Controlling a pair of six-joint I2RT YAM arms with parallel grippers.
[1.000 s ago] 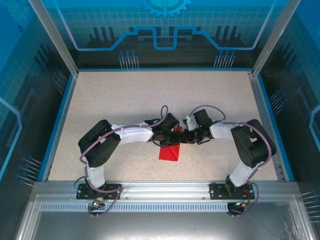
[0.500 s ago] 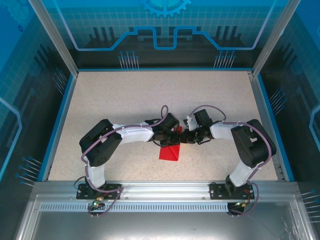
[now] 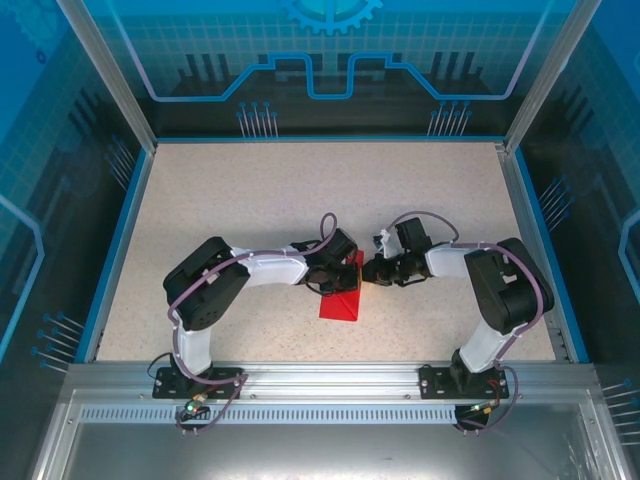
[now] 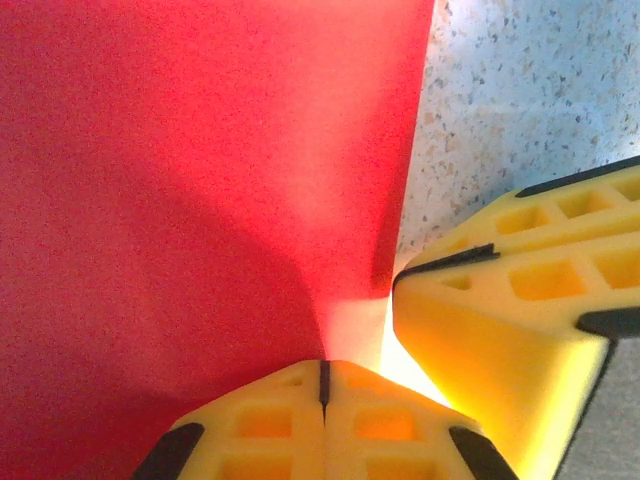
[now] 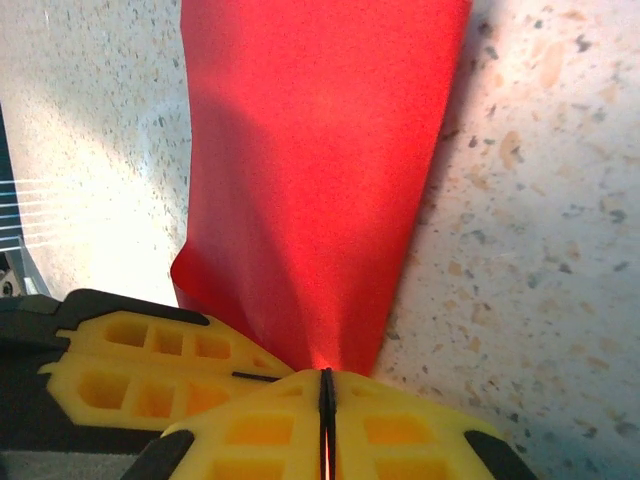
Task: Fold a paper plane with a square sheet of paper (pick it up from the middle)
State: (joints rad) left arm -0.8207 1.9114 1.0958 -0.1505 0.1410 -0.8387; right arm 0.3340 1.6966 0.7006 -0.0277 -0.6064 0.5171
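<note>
Starting with the top external view, the square sheet of paper (image 3: 339, 303) is found on the surface (image 3: 250, 200), near the middle and between the two arms. It is already reduced to a smaller creased shape that narrows towards its far end. That far end is approached by the left jaws from the left and by the right jaws from the right, the two sets being placed almost tip to tip. Their state cannot be told from this height.

In the left wrist view, the left jaws are shown pressed together, their yellow pads (image 4: 260, 430) meeting along a thin dark seam. The red paper is drawn into that seam and is judged to be clamped there. A pad (image 4: 500, 330) belonging to the right jaws is seen just beside them, at the paper's edge.

In the right wrist view, the right jaws are likewise closed, and the narrow end of the sheet is pinched where their pads (image 5: 400, 440) meet. The paper widens away from them and looks bowed, not flat. The left jaws' pads (image 5: 130, 370) are seen at the lower left, against the paper's side.

Some early folds are judged done, since no plain square is left. The narrow, pointed plane form is not yet reached, so further folding and creasing are judged to be left.
</note>
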